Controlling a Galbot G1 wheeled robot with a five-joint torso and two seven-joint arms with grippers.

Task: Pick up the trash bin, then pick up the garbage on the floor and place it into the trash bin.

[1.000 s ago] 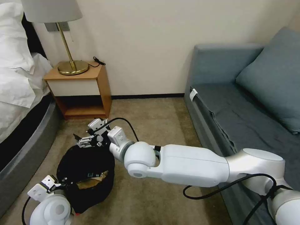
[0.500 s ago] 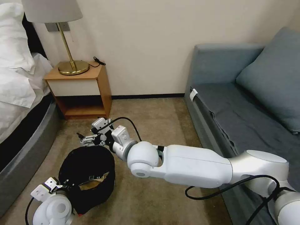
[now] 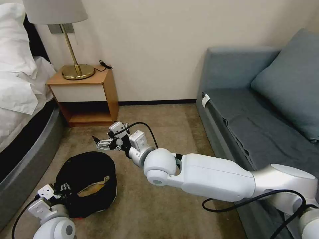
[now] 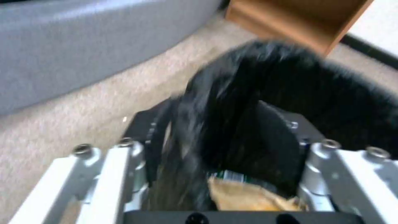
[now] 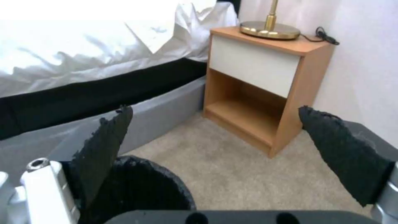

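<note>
One gripper point(image 4: 224, 174) releases trash bin point(image 4: 290, 93), wrapper point(image 4: 248, 197) inside

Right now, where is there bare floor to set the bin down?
Bare carpet runs between the nightstand and the sofa, up to the wall. It is tight by the bed, where the left gripper releases the bin rim. The open right gripper hangs just beyond the bin.

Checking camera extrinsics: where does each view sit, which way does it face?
Head: high, looks down at carpet, nightstand, sofa; both arms show.
Left wrist: at the left gripper, fingers astride the trash bin rim, snack wrapper inside.
Right wrist: behind the open right gripper, faces nightstand and bed.
Shared: the bin.
</note>
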